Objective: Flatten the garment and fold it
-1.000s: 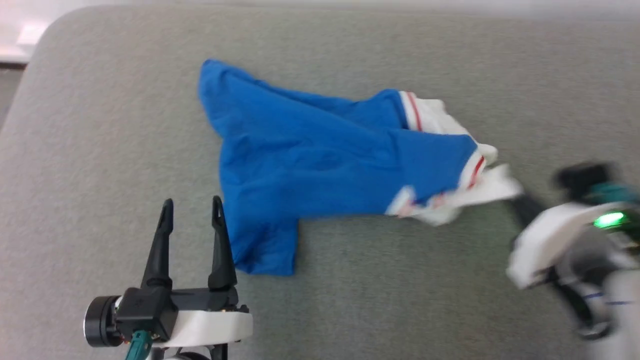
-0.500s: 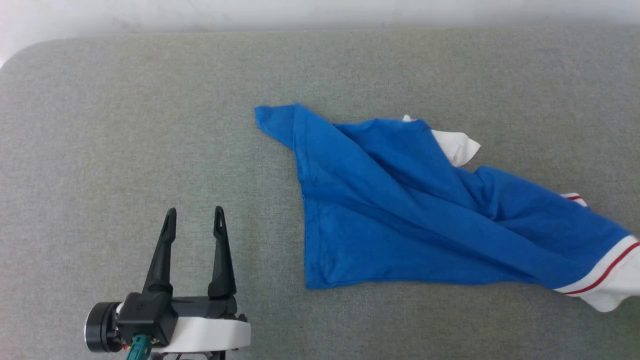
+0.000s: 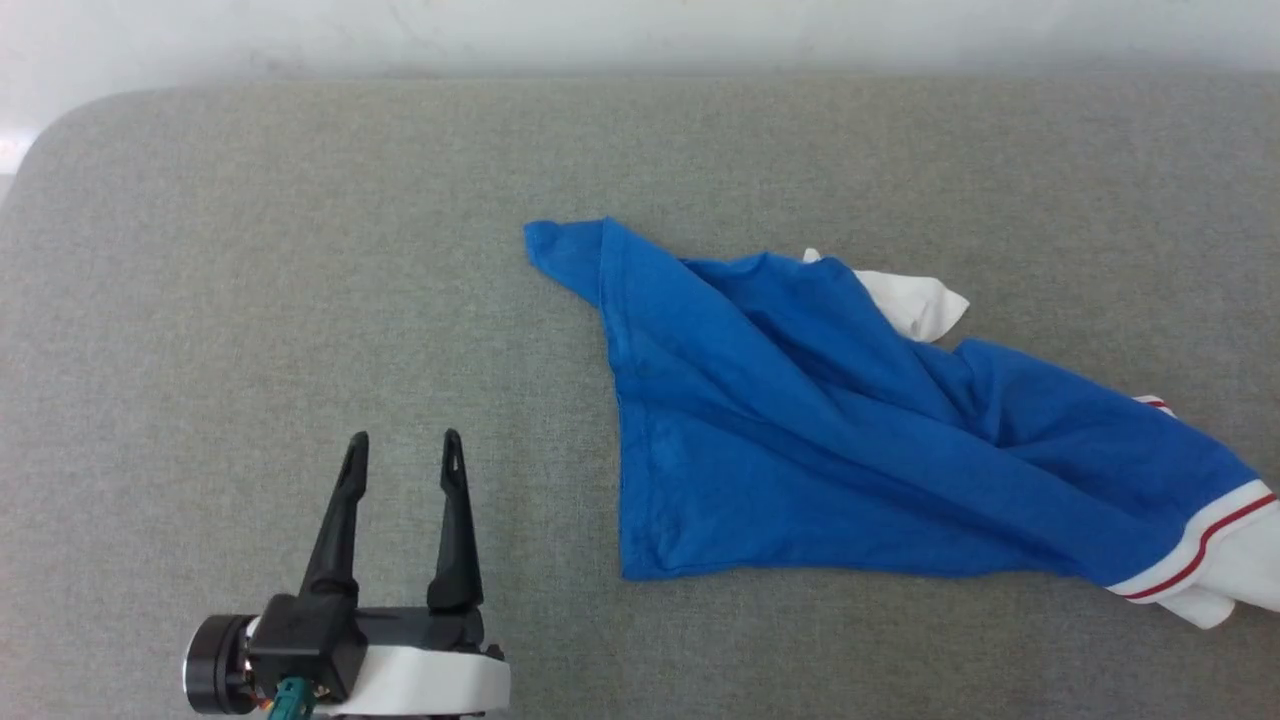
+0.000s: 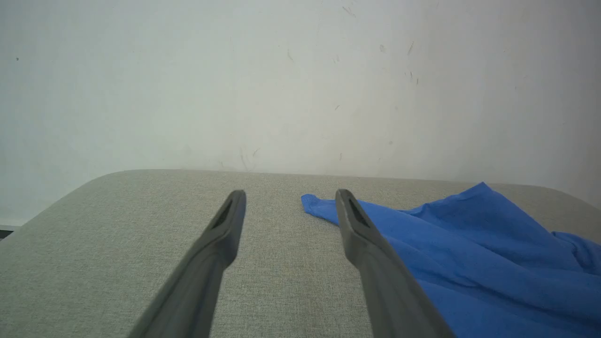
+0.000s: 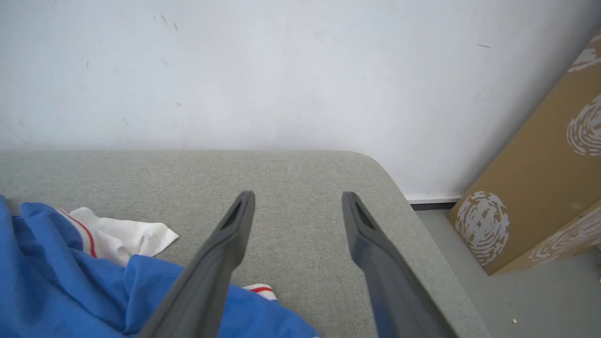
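Observation:
The garment (image 3: 840, 440), a royal-blue T-shirt with white sleeves and red stripe trim, lies rumpled and creased on the grey padded surface (image 3: 250, 280), right of centre in the head view. One white sleeve (image 3: 915, 300) pokes out at the back; another (image 3: 1215, 570) reaches the right edge. No lettering shows. My left gripper (image 3: 405, 450) stands open at the lower left, apart from the shirt's left hem. In the left wrist view the gripper (image 4: 288, 197) is open, with the garment (image 4: 469, 244) to its right. My right gripper (image 5: 296, 197) is open above bare fabric, the garment (image 5: 61, 277) at its lower left.
A pale wall (image 3: 640, 30) runs behind the surface. In the right wrist view the surface's rounded right corner (image 5: 375, 164) drops to a grey floor, where a brown cardboard box (image 5: 540, 188) with white prints stands.
My right gripper has pulled the shirt, so it sits further right. The right arm, at the white sleeve a second ago, has left the head view. The shirt now lies more spread out.

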`<state>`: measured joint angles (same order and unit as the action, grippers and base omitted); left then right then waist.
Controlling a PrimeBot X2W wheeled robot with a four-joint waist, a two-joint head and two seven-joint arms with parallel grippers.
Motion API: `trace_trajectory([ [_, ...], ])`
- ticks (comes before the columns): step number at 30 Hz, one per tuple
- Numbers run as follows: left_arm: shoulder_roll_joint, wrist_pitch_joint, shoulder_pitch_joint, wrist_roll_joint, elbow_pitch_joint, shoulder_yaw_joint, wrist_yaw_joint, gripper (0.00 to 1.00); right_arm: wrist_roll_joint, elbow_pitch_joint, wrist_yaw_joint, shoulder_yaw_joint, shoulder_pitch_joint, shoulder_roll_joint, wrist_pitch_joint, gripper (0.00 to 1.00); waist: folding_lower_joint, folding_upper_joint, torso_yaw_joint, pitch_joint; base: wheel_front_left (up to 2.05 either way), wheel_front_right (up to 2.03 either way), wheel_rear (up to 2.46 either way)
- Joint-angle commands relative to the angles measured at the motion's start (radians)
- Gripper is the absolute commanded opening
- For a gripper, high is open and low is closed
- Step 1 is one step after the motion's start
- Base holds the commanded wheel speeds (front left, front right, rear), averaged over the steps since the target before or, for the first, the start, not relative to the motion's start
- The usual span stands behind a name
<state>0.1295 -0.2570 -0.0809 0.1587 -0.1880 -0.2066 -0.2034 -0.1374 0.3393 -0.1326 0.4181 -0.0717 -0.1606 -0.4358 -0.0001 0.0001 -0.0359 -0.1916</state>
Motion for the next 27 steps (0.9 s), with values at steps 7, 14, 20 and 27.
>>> trace_trajectory([
  [7,-0.015,-0.005,0.025,0.004,-0.004,-0.013,0.001,1.0,-0.119,0.059,0.002,-0.342,-0.052,-0.018,-0.125,1.0,0.0001,-0.0001,-0.039,-0.05,0.0,0.0,0.0],
  [14,-0.025,-0.005,0.049,0.002,0.007,-0.016,0.006,1.0,-0.188,-0.076,0.002,-0.649,-0.11,-0.105,-0.205,1.0,0.0001,-0.0001,-0.091,-0.068,0.0,0.0,0.0],
  [20,-0.035,-0.005,0.056,0.007,0.018,-0.021,0.013,1.0,-0.21,-0.249,0.002,-0.839,-0.169,-0.16,-0.228,1.0,0.0001,-0.0001,-0.139,-0.063,0.0,0.0,0.0],
  [27,-0.041,-0.005,0.048,0.009,0.023,-0.016,0.017,1.0,-0.201,-0.441,0.002,-0.944,-0.225,-0.19,-0.244,0.41,0.0001,-0.0001,-0.161,-0.057,0.0,0.0,0.0],
])
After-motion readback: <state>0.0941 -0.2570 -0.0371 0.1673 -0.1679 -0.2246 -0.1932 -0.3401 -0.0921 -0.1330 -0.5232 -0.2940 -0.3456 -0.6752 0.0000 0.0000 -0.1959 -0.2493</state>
